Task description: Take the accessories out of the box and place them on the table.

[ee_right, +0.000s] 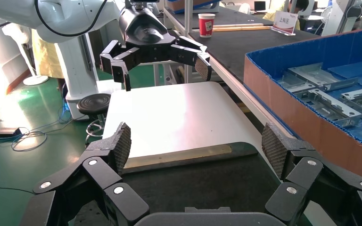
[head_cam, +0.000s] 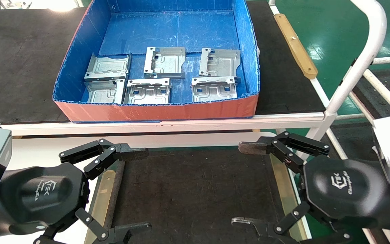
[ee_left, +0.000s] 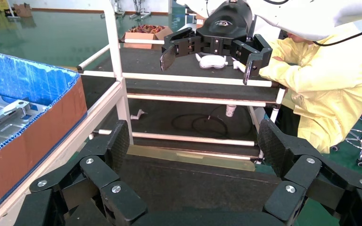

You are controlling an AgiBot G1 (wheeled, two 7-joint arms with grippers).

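1. Hovering over the table (head_cam: 195, 189), the left gripper (head_cam: 137, 189) and right gripper (head_cam: 245, 184) gape wide, holding nothing.
2. Six accessories (head_cam: 164, 62) lie inside the box (head_cam: 154, 112) beyond the table.

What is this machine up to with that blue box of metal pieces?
It is meant to move the metal brackets out of the blue box onto the small table in front of it, but nothing has been picked up yet. All six brackets lie in the box on the bench behind. The left gripper and the right gripper hover over the small table's black mat, both open and holding nothing.
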